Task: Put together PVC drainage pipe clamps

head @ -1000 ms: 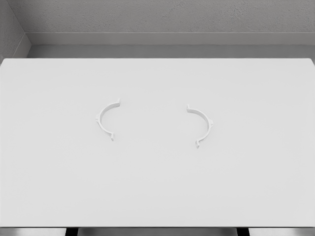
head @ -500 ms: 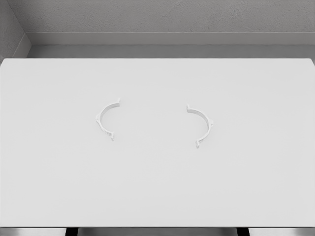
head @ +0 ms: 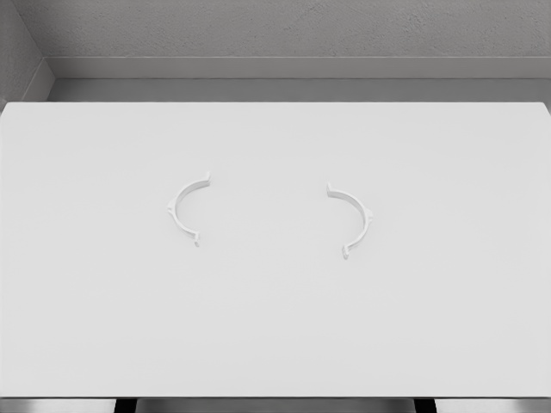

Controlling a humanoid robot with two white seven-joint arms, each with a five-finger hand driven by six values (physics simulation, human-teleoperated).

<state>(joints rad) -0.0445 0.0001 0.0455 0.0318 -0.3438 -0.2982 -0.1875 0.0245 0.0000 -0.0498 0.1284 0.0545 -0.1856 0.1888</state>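
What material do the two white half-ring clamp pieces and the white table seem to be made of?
Left white half-ring clamp piece and right white half-ring clamp piece: probably moulded plastic, matte, with thin even walls and small end tabs. White table: smooth, uniform matte top, perhaps laminate; the render leaves it open.

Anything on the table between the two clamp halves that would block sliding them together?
Nothing visible does. The left clamp half and the right clamp half lie apart, open sides facing, with only bare white table between them. Neither hand is in view.

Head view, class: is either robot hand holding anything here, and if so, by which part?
Nothing is held. No robot hand is in view; the two white curved plastic clamp halves lie apart on the white table.
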